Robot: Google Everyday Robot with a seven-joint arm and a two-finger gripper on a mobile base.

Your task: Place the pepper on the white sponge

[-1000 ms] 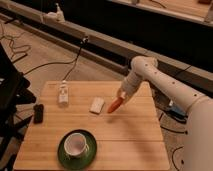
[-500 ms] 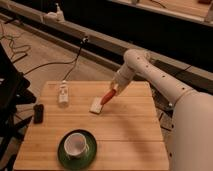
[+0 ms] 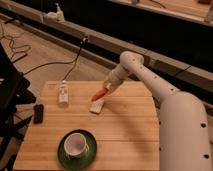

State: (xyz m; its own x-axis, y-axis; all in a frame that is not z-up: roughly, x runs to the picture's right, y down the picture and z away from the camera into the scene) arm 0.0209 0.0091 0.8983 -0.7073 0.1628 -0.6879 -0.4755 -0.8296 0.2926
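Note:
The red-orange pepper (image 3: 100,93) sits in my gripper (image 3: 106,88), which is shut on its upper end. The pepper hangs tilted, its tapered tip pointing down-left, just above the far end of the white sponge (image 3: 97,105). The sponge lies flat near the middle of the wooden table (image 3: 125,130). I cannot tell whether the pepper's tip touches the sponge. The white arm reaches in from the right.
A white bottle-shaped object lies at the table's back left. A small black object (image 3: 38,113) lies at the left edge. A white cup (image 3: 76,143) stands on a green saucer (image 3: 90,155) at the front. A dark chair stands at the left.
My gripper has carried the pepper leftward, from right of the sponge to just over its far end. The sponge, cup and other objects have not moved.

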